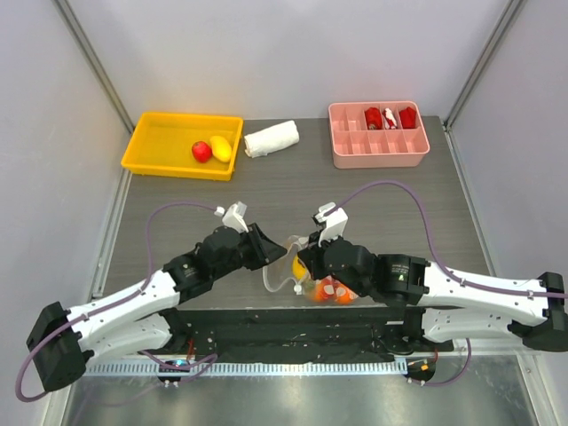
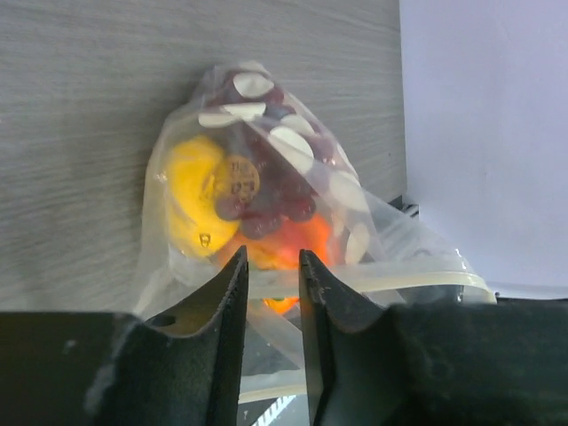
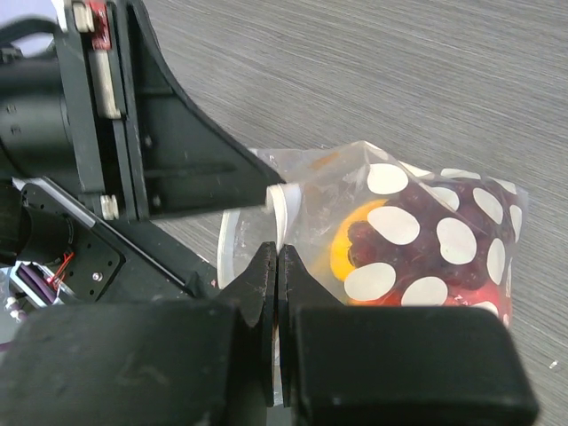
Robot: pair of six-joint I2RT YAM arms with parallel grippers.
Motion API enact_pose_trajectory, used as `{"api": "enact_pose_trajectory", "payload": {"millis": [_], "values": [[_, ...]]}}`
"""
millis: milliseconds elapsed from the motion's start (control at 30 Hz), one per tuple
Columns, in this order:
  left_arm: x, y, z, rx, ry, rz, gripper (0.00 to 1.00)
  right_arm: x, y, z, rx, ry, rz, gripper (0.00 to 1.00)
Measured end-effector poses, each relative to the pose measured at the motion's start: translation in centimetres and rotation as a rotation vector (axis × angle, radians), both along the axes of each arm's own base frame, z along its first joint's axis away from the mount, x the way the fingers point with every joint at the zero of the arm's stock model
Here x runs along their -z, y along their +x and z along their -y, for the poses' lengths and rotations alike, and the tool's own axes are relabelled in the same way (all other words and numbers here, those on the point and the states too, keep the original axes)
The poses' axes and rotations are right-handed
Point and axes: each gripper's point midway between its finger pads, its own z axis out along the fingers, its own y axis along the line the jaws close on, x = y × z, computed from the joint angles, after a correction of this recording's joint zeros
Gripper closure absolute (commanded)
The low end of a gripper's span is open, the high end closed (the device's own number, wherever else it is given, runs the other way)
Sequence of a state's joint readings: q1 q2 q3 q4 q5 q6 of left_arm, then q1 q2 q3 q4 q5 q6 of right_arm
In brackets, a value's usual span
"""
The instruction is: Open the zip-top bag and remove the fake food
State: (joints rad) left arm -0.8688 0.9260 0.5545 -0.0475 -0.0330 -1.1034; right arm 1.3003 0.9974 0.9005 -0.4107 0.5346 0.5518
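The zip-top bag (image 1: 277, 277), clear plastic with white dots, lies at the table's near middle between both grippers. Through it in the left wrist view I see fake food: a purple grape bunch (image 2: 266, 191), a yellow piece (image 2: 191, 200) and an orange piece (image 2: 280, 250). My right gripper (image 3: 278, 257) is shut on the bag's white zip rim (image 3: 286, 213). The left gripper (image 2: 273, 266) faces it from the left, jaws a narrow gap apart with the bag's other lip (image 2: 417, 280) running across between them, not pinched. The bag's mouth gapes a little between the grippers.
At the back left, a yellow tray (image 1: 146, 155) holds a red fruit (image 1: 201, 151) and a yellow one (image 1: 221, 148). Beside it lies a rolled white cloth (image 1: 271, 139). A pink divided tray (image 1: 351, 151) with red items (image 1: 390, 117) sits back right.
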Motion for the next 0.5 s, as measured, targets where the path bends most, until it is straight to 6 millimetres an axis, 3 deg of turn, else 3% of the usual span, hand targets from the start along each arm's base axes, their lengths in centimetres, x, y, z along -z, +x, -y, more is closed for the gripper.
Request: {"api": "enact_pose_trajectory", "payload": {"millis": [100, 200, 333, 400, 500], "values": [[0.3, -0.9, 0.7, -0.009, 0.016, 0.006, 0.71, 0.1, 0.0, -0.2, -0.005, 0.000, -0.003, 0.99], [0.2, -1.9, 0.5, -0.053, 0.052, 0.039, 0.57, 0.2, -0.1, -0.3, -0.007, -0.002, -0.005, 0.99], [-1.5, -2.9, -1.2, -0.132, 0.116, 0.115, 0.57, 0.2, -0.1, -0.3, -0.008, -0.001, -0.006, 0.99], [-2.4, -2.5, -1.7, -0.174, 0.112, 0.132, 0.58, 0.2, -0.1, -0.3, -0.008, 0.000, -0.006, 0.99], [-2.2, -2.1, -1.8, -0.196, 0.122, 0.134, 0.58, 0.2, -0.1, -0.4, -0.008, -0.001, -0.006, 0.99]]}}
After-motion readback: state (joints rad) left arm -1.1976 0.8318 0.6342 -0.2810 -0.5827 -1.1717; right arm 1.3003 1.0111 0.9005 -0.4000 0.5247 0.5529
